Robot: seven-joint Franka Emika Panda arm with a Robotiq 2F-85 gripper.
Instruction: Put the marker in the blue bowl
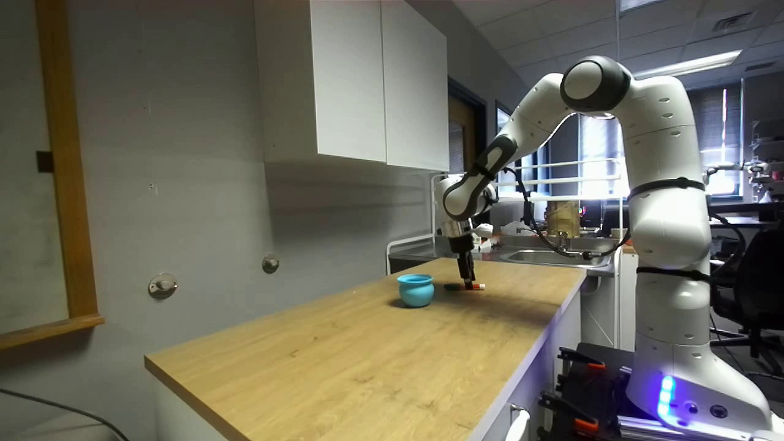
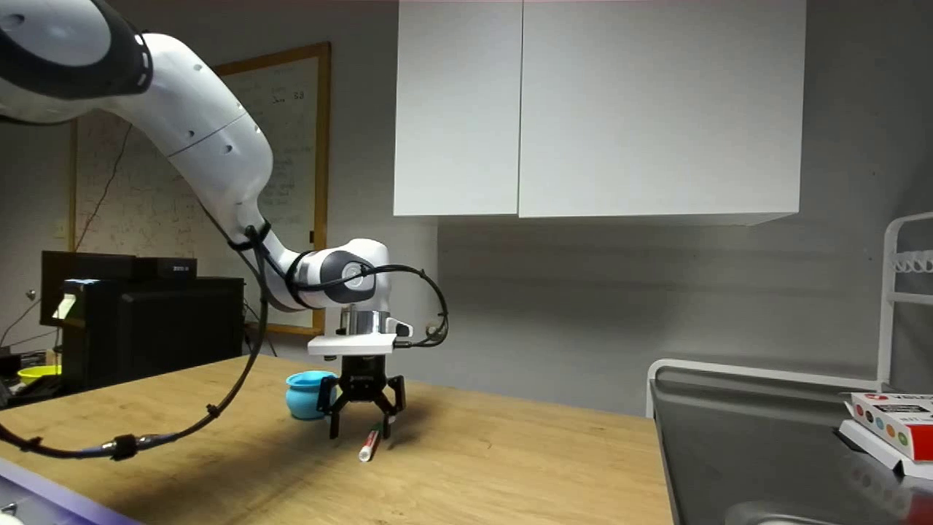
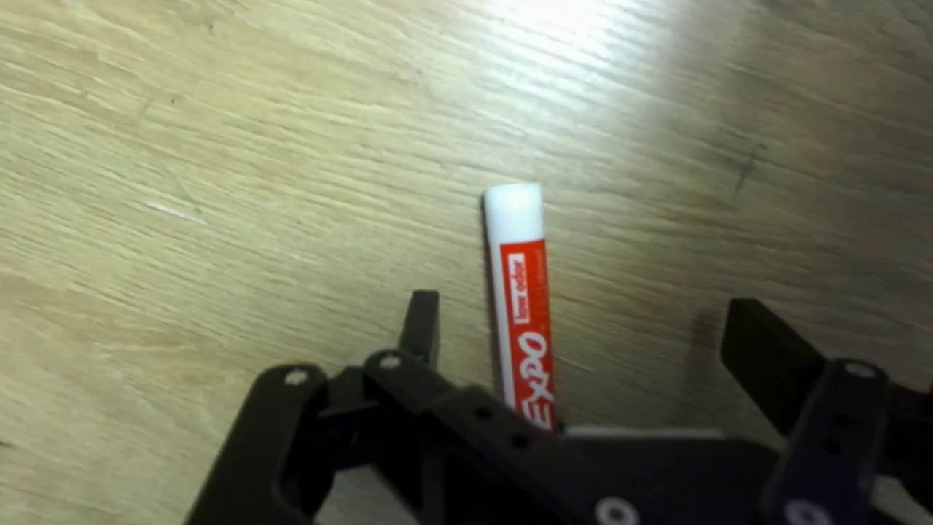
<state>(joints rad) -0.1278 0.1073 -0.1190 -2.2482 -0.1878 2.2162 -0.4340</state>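
Marker (image 3: 523, 292): flat on counter (image 1: 343, 349)
Blue bowl (image 1: 416, 294): upright, near the marker
Gripper (image 2: 360, 430): spread wide astride marker, holding nothing

You've got your black gripper (image 1: 469, 284) pointing down right at the slim orange-red marker (image 1: 477, 286), lying on the light wooden countertop (image 1: 361, 349) in an exterior view. Small round teal-blue bowl (image 1: 416, 291) sits upright just nearby.

In an exterior view a camera looks lengthwise along the countertop (image 1: 318, 349), robot base (image 1: 692, 367) at four o'clock; in an exterior view a camera faces the cabinet (image 2: 656, 109) at one o'clock. Both, set back, share the blue bowl (image 1: 416, 293); the wrist view looks closely down at the marker (image 3: 528, 313).
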